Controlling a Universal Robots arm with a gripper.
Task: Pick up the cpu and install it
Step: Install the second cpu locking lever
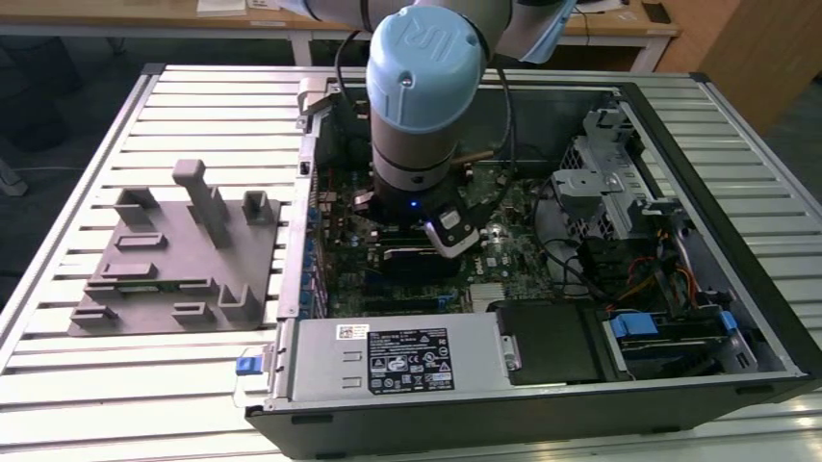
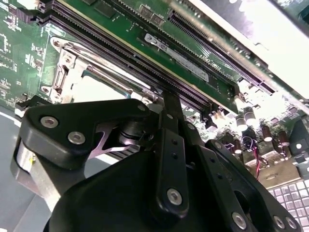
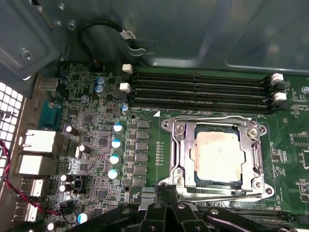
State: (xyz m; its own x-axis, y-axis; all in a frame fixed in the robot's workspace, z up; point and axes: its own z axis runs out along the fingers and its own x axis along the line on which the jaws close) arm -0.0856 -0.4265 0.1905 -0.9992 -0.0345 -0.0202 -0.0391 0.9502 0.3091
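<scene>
While you watch from the exterior view, the open computer case lies on its side on the slatted metal table, and the arm reaches straight down into it over the green circuit board. Off the case, toward the exterior view's left, the grey plastic fixture sits flat on that same table, well apart from the arm. Inside the case, the power supply box lies along the edge nearest the camera, just beside the board. You see the gripper at the edge of the first wrist view, its dark linkages hanging just beside the silver socket frame on the board; its fingers are together, with nothing between them. The cpu already lies flat inside that socket frame, its pale metal top facing up, and nothing is touching it. Along the far side of the socket frame run the long black memory slots, parallel to one another, with white clips at their ends.
</scene>
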